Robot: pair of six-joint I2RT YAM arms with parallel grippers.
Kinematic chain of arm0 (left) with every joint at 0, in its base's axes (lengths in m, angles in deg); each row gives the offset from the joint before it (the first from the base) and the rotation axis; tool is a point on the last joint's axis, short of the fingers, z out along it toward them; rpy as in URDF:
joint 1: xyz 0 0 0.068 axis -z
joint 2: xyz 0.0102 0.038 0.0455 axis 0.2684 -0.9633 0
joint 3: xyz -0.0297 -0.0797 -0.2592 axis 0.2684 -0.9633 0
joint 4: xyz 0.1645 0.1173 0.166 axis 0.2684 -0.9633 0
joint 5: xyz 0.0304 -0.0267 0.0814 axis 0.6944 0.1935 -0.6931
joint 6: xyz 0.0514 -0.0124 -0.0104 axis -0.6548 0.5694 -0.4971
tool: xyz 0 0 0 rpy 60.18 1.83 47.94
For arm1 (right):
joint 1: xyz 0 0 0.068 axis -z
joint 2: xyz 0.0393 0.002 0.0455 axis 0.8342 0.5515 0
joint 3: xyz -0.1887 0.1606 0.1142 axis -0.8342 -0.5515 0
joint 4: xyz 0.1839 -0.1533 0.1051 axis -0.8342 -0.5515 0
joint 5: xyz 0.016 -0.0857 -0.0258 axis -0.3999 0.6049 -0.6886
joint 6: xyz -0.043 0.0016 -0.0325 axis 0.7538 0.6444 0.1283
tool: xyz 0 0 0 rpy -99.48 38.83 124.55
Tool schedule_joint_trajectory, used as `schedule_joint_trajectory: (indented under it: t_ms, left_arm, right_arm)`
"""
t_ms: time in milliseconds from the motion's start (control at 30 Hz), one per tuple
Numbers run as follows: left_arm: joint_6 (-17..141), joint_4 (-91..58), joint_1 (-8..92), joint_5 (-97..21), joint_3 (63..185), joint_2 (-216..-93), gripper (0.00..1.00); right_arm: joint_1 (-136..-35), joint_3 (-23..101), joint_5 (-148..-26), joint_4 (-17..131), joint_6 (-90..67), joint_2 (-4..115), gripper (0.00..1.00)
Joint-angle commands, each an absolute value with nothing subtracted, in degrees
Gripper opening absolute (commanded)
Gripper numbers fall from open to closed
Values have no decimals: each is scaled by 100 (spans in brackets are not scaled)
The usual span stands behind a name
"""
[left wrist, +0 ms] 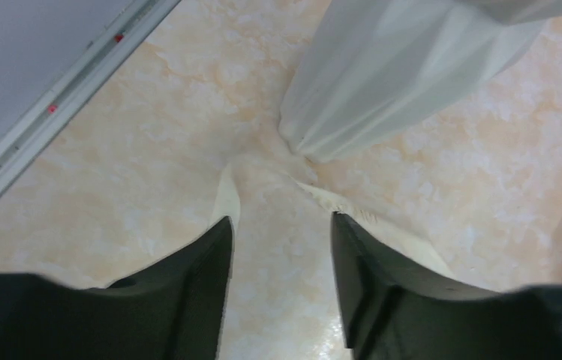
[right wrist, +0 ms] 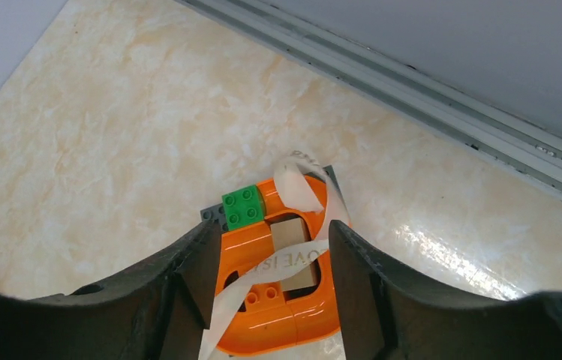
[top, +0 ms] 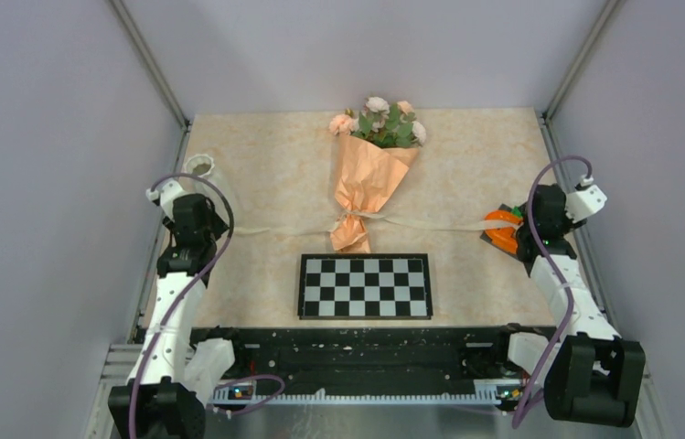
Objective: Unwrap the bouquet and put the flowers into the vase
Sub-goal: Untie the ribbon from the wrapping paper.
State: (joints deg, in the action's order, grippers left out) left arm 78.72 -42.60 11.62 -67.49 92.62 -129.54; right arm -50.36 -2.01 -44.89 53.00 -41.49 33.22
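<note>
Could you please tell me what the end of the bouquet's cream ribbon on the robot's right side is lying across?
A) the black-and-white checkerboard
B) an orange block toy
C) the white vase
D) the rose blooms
B: in the right wrist view the cream ribbon drapes over the orange block toy, which carries a green brick and sits at the table's right edge.

Plain, pale grey-lilac walls (top: 37, 183) close in three sides of a beige, marble-patterned surface (top: 476, 174), with slim aluminium rails (top: 150, 64) running up the corners and along its edges, under soft, even light that leaves a faint gloss.
</note>
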Motion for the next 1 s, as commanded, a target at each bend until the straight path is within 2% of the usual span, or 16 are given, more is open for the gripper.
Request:
schedule_joint_trajectory:
  t_ms: [0,100,133,333,500,700,967]
  left_arm:
    - [7910,-4179,1134,-6845,9239,-12783,64]
    - [7954,-4212,1134,-6885,9238,-12637,92]
    - [7941,-4209,1135,-6872,9234,-12584,98]
    - [7636,-4194,1135,-6033,9347,-12480,99]
    - [7661,-4129,1343,-5342,9426,-12622,99]
    - [7561,-4053,2420,-5729,9549,-13008,99]
    - [8051,-3508,3661,-5670,9507,-13445,99]
  right_arm:
    - [-4985,-181,-4658,5524,-3958,3294,63]
    - [-4985,-150,-4781,5586,-3782,3234,72]
    - [-4985,-132,-4868,5620,-3690,3210,74]
    - [-4985,65,-5778,5698,-3112,3152,75]
    - [-4985,173,-7129,5994,-2915,3233,75]
    - [-5087,169,-8639,6199,-2938,3507,73]
    - [-6273,158,-9321,6399,-2763,3943,72]
